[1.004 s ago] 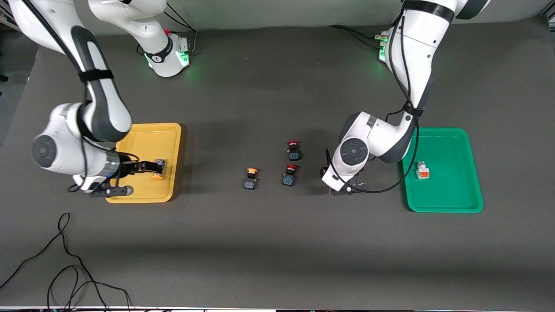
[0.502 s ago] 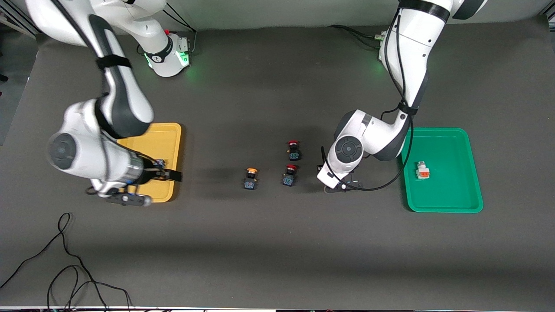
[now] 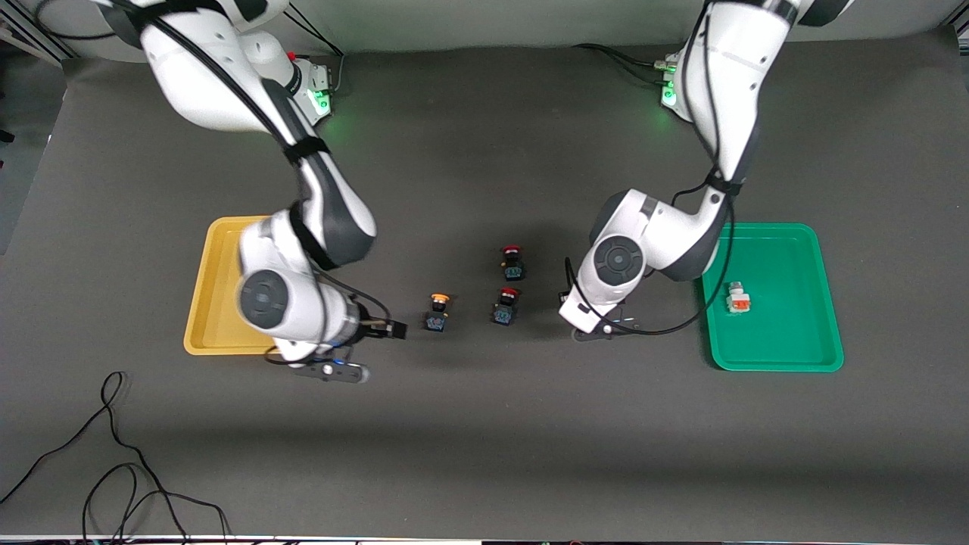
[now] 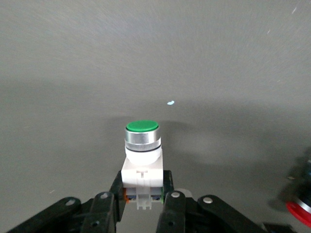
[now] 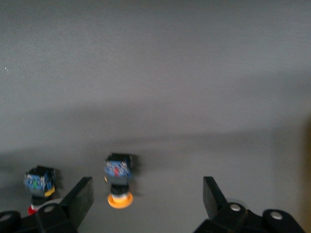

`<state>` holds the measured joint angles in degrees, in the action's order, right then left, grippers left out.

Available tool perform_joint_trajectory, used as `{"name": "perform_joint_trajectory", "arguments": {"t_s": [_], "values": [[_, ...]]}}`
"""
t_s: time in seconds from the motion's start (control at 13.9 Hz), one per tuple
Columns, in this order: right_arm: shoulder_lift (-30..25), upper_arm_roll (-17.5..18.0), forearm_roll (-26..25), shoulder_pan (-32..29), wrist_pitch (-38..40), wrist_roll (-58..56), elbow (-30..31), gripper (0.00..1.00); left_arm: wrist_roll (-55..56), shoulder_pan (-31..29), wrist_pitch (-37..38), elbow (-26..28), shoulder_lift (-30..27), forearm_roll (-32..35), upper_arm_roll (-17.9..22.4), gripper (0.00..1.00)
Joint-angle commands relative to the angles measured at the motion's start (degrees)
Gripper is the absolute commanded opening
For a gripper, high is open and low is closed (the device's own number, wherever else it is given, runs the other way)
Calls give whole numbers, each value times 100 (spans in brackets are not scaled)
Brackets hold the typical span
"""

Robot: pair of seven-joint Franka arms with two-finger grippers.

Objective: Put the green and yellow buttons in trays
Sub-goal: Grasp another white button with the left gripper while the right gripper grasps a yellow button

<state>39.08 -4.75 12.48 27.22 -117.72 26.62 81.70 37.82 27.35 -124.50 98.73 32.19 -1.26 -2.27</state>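
Observation:
My left gripper [image 4: 142, 189] is shut on a white-bodied button with a green cap [image 4: 142, 150]. In the front view the left wrist [image 3: 598, 322] hides that button; it is beside the green tray [image 3: 780, 356]. That tray holds a white button with an orange mark [image 3: 736, 297]. My right gripper [image 3: 394, 331] is open and empty, close beside a dark button with a yellow-orange cap [image 3: 437, 312], which lies ahead of the open jaws in the right wrist view [image 5: 118, 182]. The right arm hides part of the yellow tray [image 3: 219, 288] and any button in it.
Two dark buttons with red caps [image 3: 512, 261] [image 3: 506, 305] stand mid-table between the grippers; one shows in the right wrist view [image 5: 39, 182]. A red cap shows at the edge of the left wrist view [image 4: 299, 208]. A black cable [image 3: 113, 454] lies near the front edge.
My right arm has moved from over the yellow tray toward mid-table, and is still moving toward the yellow-capped button. The left arm has barely moved.

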Motion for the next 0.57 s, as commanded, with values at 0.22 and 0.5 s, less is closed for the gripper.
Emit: {"name": "perform_joint_trajectory", "arguments": {"t_s": [0.22,0.5], "values": [[899,-96,9,634,-936,685,-313,100,-501,-606,1409,85,-1592,-322,7,21],[1076,-140,-104,942,-1060,739,-225,100,-1957,-1651,2375,128,-1971,-366,51,21]]}}
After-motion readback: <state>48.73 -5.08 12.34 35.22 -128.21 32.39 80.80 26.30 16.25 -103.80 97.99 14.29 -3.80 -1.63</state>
